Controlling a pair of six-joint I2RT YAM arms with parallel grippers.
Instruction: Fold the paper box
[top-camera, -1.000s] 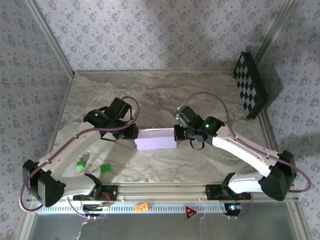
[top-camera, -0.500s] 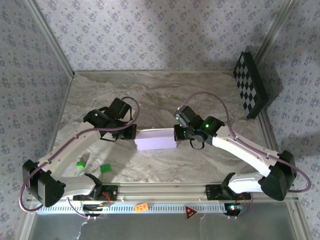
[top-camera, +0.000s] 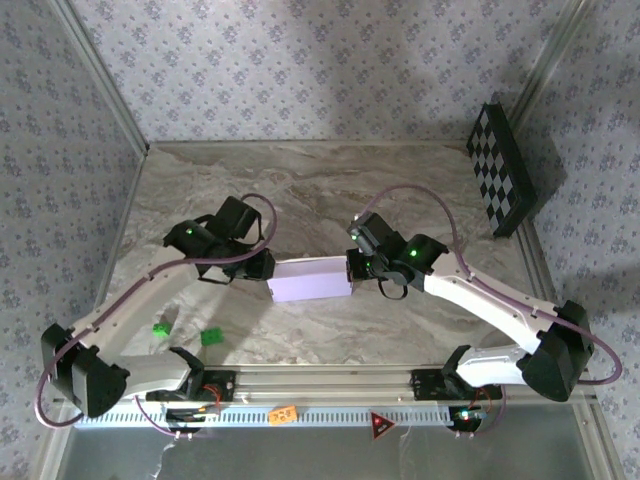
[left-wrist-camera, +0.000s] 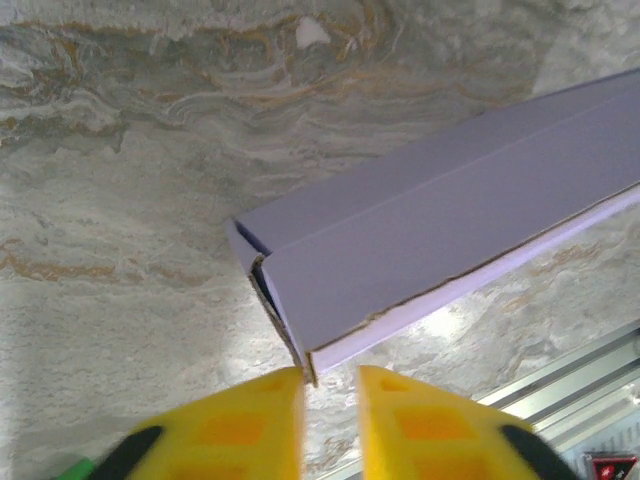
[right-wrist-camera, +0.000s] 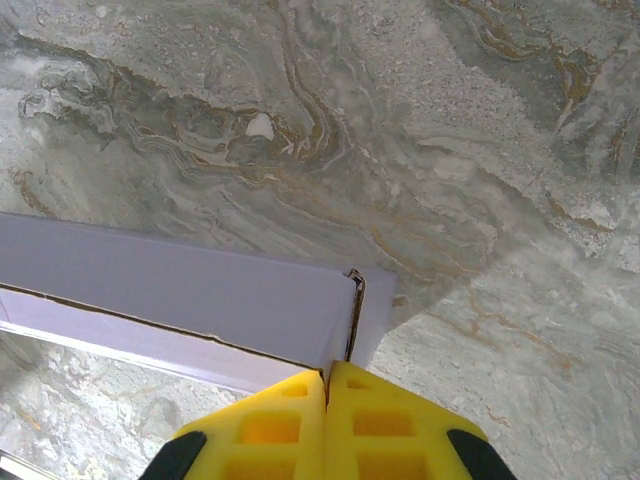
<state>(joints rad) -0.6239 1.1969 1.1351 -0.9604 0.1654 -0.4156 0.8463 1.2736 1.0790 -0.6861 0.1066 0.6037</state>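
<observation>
LEFT END: The yellow fingers (left-wrist-camera: 250, 425) of the left gripper (left-wrist-camera: 330, 378) stand slightly apart, a narrow gap between them. The near corner of the paper box (left-wrist-camera: 450, 230) sits right at their tips. The end wall of the box gapes a little at that corner.

RIGHT END: The right gripper (right-wrist-camera: 327, 378) has its yellow fingers (right-wrist-camera: 270, 425) pressed together, tips against the foot of the box's end edge. Some card is nipped between them.

The lavender box, long and shallow, is held up above the marbled table (top-camera: 300, 190) with an arm at each end. A green block (top-camera: 211, 337) and a second green block (top-camera: 160, 328) sit to the near left of the box. A checkerboard panel (top-camera: 503, 170) stands well apart, to its far right.
</observation>
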